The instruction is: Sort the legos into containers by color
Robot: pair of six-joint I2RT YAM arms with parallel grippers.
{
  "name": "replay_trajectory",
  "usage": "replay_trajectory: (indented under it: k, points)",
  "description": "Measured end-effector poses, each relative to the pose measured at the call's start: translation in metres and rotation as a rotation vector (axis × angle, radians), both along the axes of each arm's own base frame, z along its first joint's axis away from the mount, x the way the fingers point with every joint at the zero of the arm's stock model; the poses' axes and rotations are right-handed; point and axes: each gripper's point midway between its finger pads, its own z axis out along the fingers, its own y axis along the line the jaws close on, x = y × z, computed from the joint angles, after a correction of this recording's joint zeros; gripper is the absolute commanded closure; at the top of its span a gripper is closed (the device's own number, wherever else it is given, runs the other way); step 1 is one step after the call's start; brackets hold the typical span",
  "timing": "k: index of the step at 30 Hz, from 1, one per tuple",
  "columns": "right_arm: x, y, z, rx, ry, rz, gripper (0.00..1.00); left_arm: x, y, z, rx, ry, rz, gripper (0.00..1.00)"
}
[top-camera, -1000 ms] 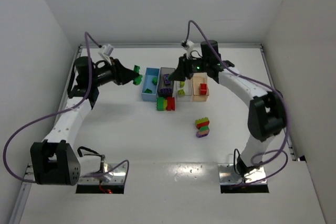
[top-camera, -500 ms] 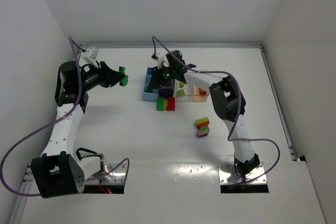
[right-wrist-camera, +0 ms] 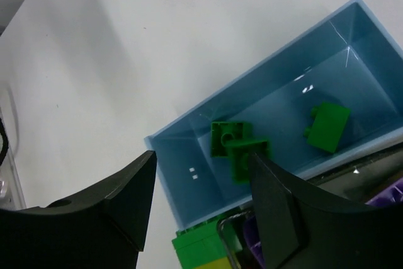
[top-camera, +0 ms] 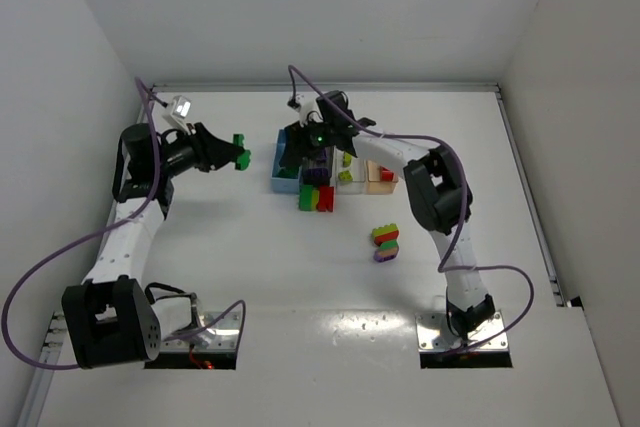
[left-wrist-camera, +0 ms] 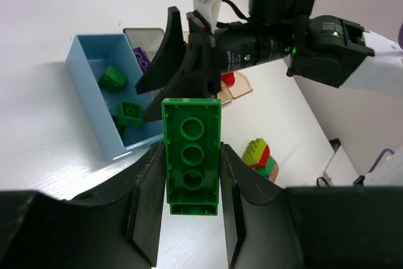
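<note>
The left gripper [left-wrist-camera: 192, 155] clamps a green brick [left-wrist-camera: 191, 127] (long axis across the fingers). The blue bin [left-wrist-camera: 134, 145] lies near, to its right. The right gripper [right-wrist-camera: 201, 159], jaws apart and empty, hovers over that bin.

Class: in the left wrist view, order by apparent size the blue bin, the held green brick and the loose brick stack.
Blue bin and held green brick: about alike, unranked, since the brick sits nearest the camera.
Smallest: brick stack.
</note>
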Motion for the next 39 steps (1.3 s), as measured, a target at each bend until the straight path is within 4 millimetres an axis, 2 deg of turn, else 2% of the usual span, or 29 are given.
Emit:
replay_trajectory:
  k: [3, 5, 12, 15, 18, 20, 22, 32, 38, 39]
  points:
    - [-0.008, -0.004, 0.020, 0.013, -0.027, 0.017, 0.39, 0.000, -0.003, 0.003, -0.029, -0.005, -0.012, 0.93]
    - [-0.020, -0.008, 0.040, 0.051, -0.036, 0.042, 0.39, -0.001, -0.006, 0.007, -0.052, -0.017, -0.027, 0.93]
    - [-0.082, -0.004, 0.141, 0.374, -0.034, 0.247, 0.37, -0.008, -0.021, 0.017, -0.176, -0.017, -0.145, 0.92]
    - [-0.098, 0.002, 0.154, 0.454, 0.000, 0.300, 0.36, -0.012, -0.031, 0.015, -0.221, 0.017, -0.198, 0.92]
    - [-0.114, 0.007, 0.156, 0.493, 0.062, 0.345, 0.32, -0.019, -0.041, 0.019, -0.239, 0.021, -0.251, 0.92]
    - [-0.120, 0.012, 0.158, 0.506, 0.081, 0.367, 0.23, -0.022, -0.044, 0.022, -0.240, 0.011, -0.271, 0.92]
    - [-0.128, 0.016, 0.159, 0.514, 0.101, 0.390, 0.22, -0.024, -0.047, 0.024, -0.244, 0.010, -0.286, 0.92]
    - [-0.138, 0.029, 0.143, 0.513, 0.171, 0.421, 0.22, -0.029, -0.056, 0.025, -0.242, 0.009, -0.321, 0.92]
    - [-0.137, 0.034, 0.148, 0.522, 0.167, 0.432, 0.22, -0.033, -0.062, 0.018, -0.230, 0.024, -0.342, 0.92]
    - [-0.137, 0.034, 0.149, 0.523, 0.165, 0.435, 0.26, -0.033, -0.062, 0.017, -0.228, 0.027, -0.342, 0.92]
